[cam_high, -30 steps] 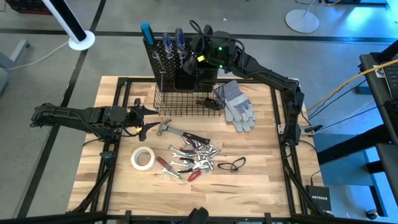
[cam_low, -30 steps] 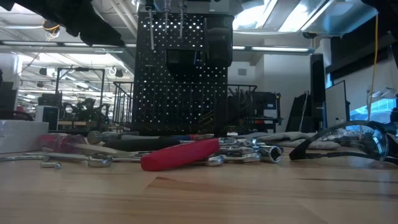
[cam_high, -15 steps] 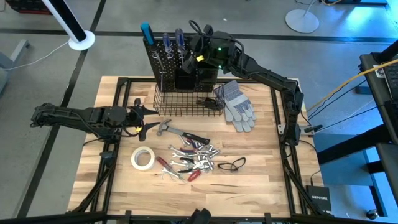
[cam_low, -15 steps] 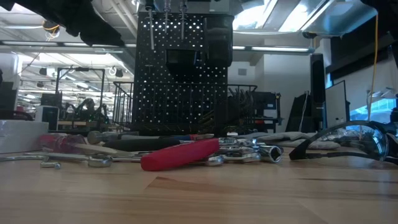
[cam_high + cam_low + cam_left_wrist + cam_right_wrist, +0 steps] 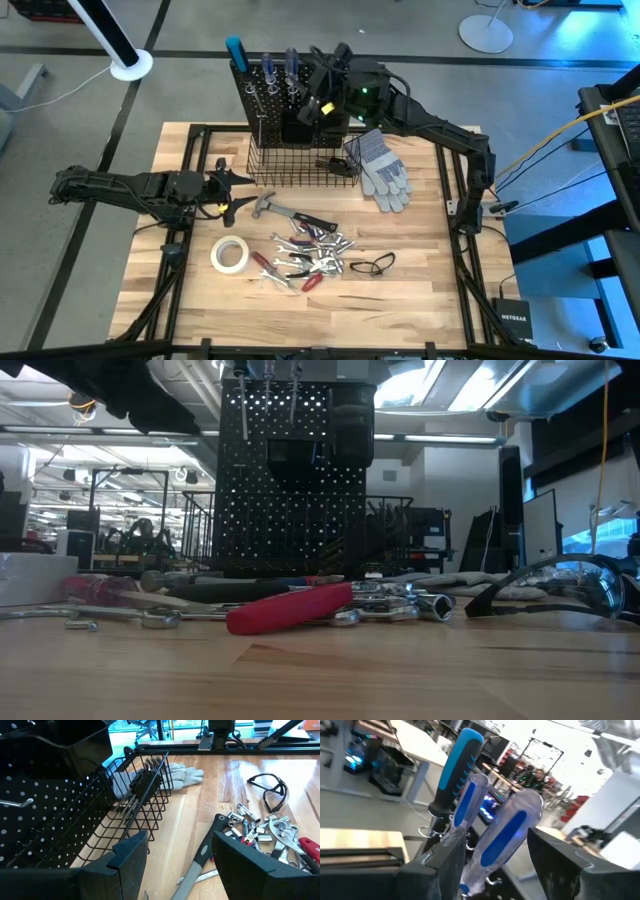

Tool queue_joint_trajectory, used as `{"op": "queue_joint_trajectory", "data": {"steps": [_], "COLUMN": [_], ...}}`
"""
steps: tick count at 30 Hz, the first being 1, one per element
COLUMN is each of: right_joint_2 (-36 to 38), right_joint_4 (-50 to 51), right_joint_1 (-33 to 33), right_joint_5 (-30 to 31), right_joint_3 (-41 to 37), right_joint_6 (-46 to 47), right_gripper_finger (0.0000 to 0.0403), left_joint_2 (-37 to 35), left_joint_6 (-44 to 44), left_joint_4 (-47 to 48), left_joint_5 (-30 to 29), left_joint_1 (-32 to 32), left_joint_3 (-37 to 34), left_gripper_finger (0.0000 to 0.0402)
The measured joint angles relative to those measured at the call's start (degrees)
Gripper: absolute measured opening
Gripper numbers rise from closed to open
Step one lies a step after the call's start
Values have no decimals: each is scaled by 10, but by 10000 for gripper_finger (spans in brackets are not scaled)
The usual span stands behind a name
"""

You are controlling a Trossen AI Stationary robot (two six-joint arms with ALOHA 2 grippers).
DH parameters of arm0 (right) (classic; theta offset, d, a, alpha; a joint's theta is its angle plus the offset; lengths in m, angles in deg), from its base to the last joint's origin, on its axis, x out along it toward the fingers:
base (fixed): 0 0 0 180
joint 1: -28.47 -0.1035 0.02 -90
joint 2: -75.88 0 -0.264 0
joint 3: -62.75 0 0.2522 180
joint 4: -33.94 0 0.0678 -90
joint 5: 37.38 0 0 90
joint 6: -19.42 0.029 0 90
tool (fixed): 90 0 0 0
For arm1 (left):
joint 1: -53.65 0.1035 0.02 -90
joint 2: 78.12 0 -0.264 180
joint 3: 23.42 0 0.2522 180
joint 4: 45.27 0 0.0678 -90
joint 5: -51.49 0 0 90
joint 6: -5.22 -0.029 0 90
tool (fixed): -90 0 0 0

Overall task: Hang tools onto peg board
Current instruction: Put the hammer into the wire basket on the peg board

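The right hand (image 5: 318, 92) is up at the top of the peg board (image 5: 272, 100), at the far side of the counter (image 5: 420, 290). Its two fingers stand apart, with a clear screwdriver (image 5: 500, 840) with a blue stripe between them. I cannot tell if the fingers press on it or just sit beside it. Beside that one stand another clear one (image 5: 465, 807) and a tool with a blue and black handle (image 5: 455, 770). All three stick up from the top of the board.

The left hand (image 5: 222, 185) hangs well above the left side of the counter, just left of the wire basket (image 5: 300, 165). Its fingers are wide apart and hold nothing. The hammer (image 5: 268, 205) lies just near of it.

The rest of the tools lie in a heap (image 5: 310, 255) in the middle of the counter. There are silver wrenches and pliers with red handles. A white tape roll (image 5: 229, 254) lies to the left of the heap. Black glasses (image 5: 375, 264) lie to the right of it. Grey gloves (image 5: 380, 168) lie to the right of the basket.
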Motion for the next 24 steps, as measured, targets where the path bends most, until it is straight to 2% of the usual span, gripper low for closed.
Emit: {"op": "queue_joint_trajectory", "data": {"steps": [7, 13, 17, 24], "right_joint_2": [31, 58, 62, 43], "right_joint_4": [39, 138, 245, 402], "right_joint_1": [-47, -98, -140, -191], "right_joint_5": [66, 85, 62, -69], "right_joint_3": [0, 1, 1, -3], "right_joint_6": [-36, -16, 21, 111], "right_gripper_finger": [218, 218, 218, 218], "left_joint_2": [0, 0, 0, 0], "left_joint_6": [0, 0, 1, 4], "left_joint_4": [0, 0, 1, 1], "left_joint_5": [0, 0, 0, 0], "left_joint_1": [0, 0, 0, 0], "left_joint_3": [0, 0, 0, 0], "left_gripper_finger": [210, 210, 210, 210]}}
